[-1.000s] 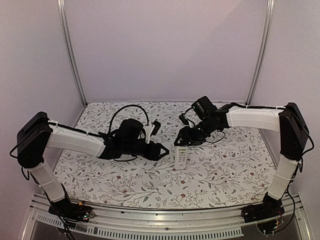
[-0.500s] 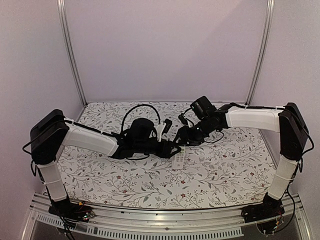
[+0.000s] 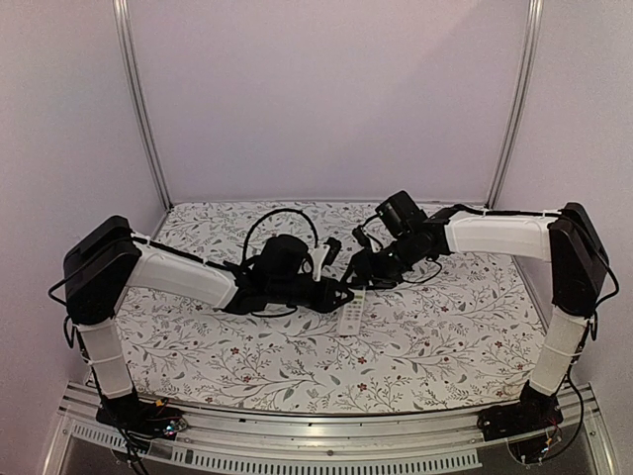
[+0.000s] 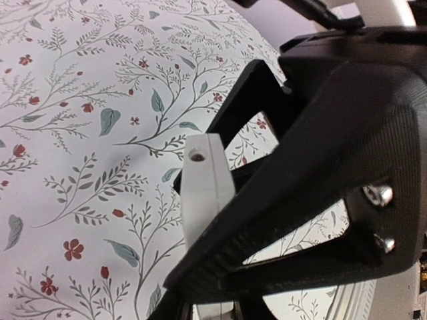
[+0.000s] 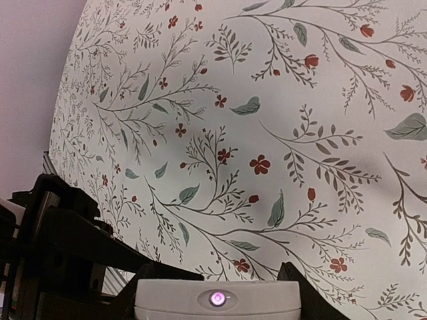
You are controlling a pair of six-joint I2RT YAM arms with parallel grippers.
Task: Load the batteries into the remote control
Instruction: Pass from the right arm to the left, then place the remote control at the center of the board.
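Overhead view: two white-and-black robot arms reach inward over a floral-patterned surface and meet near its middle. The white remote control is held up there lengthwise by the right claw. Its far end is tucked under the two claws and its near end points toward the arm bases. The left claw comes in from the left and the right claw from the far right, the two almost touching over the remote's upper end. The arrangement suggests one arm is meant to steady the handset while the other works on it. No batteries can be seen in this view.

Left wrist view: the remote control appears edge-on as a narrow white slab with a small dark hole near its top. It stands up from the bottom of the frame between bulky black claw parts. The crowding (most of the right half is black plastic) hides the fingertips, so it isn't clear whether the left claw is apart or closed.

Right wrist view: the remote's end fills the bottom edge, with a small emitter glowing purple at its centre. A dark finger sits against each side of it, so the right claw looks clamped across the handset's width, holding it up off the surface. Black parts of the left claw sit low on the left. The batteries are not in sight here either, so loading appears not yet begun.
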